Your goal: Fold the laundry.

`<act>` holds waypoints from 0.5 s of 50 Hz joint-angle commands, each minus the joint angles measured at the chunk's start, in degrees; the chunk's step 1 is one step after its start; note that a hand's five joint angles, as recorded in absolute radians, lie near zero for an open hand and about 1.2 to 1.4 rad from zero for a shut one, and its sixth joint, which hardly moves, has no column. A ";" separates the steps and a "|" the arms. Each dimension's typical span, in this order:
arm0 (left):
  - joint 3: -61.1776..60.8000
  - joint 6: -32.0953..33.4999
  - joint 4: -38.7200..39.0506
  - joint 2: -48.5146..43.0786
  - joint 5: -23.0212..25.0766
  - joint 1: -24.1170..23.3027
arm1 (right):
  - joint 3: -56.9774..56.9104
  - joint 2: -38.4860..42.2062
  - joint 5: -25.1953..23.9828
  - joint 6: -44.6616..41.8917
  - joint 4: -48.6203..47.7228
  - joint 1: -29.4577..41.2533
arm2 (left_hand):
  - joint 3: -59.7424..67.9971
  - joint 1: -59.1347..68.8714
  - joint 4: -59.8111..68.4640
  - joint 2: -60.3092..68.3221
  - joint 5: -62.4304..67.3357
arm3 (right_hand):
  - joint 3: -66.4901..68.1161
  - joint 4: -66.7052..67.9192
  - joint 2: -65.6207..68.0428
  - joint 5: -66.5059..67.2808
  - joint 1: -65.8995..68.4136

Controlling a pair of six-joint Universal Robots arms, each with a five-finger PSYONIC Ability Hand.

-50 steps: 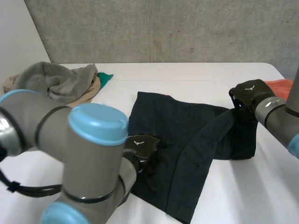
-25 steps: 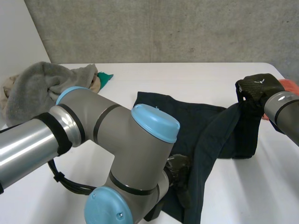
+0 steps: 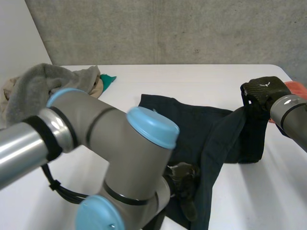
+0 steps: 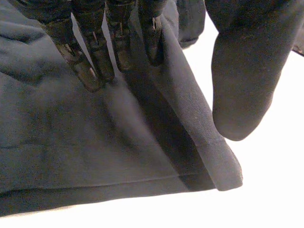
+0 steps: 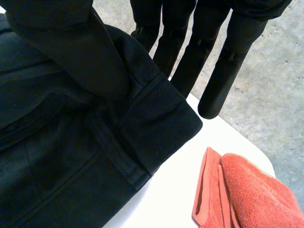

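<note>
Upper left of the head view, a grey towel (image 3: 53, 81) is sitting in a heap on the white counter (image 3: 192, 76), with a bit of teal cloth (image 3: 108, 79) poking out beside it. The left arm (image 3: 96, 139) is hogging most of the lower left, and the left hand (image 3: 184, 178) is sitting at lower centre on the near edge of the dark garment (image 3: 192, 124). In its wrist view the fingers (image 4: 90, 61) are lying straight with their tips resting on the fabric near a hemmed corner. The thumb (image 4: 242, 76) is hanging apart from them just past that hem, so this hand is relaxed and isn't grabbing anything. The garment is lying spread across the middle of the counter, its right end raised off the surface. Over at the right, the right hand (image 3: 261, 91) is pinching that raised end, with its thumb (image 5: 61, 42) pressing a thick hemmed band against straight fingers (image 5: 223, 71). An orange towel (image 3: 295, 87) is lying just beside it at the right edge.
</note>
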 commanded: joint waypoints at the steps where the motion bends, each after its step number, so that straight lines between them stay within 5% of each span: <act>1: 6.90 -1.06 0.15 -6.83 -3.81 -3.20 | 0.15 -0.61 0.00 0.14 0.21 -0.22 | 4.07 4.43 3.21 3.66 3.49 | 11.58 11.30 12.33 11.43 16.66; 14: 11.30 -7.84 -1.79 -9.99 -5.04 -6.80 | 0.59 -1.58 0.00 0.14 0.21 -0.05 | 23.22 23.58 22.36 22.81 22.64 | 11.58 11.30 12.33 11.43 16.66; 19: 11.65 -7.40 -1.08 -11.93 -8.29 -6.72 | 0.59 -1.67 0.09 0.14 0.39 -0.05 | 54.97 55.32 54.11 54.55 54.38 | 11.58 11.30 12.33 11.43 16.66; 25: 11.13 -7.22 -3.19 -8.95 -10.23 -5.75 | 0.59 -2.72 0.09 0.14 0.74 -0.31 | 55.02 55.38 54.16 54.61 54.44 | 11.58 11.30 12.33 11.43 16.66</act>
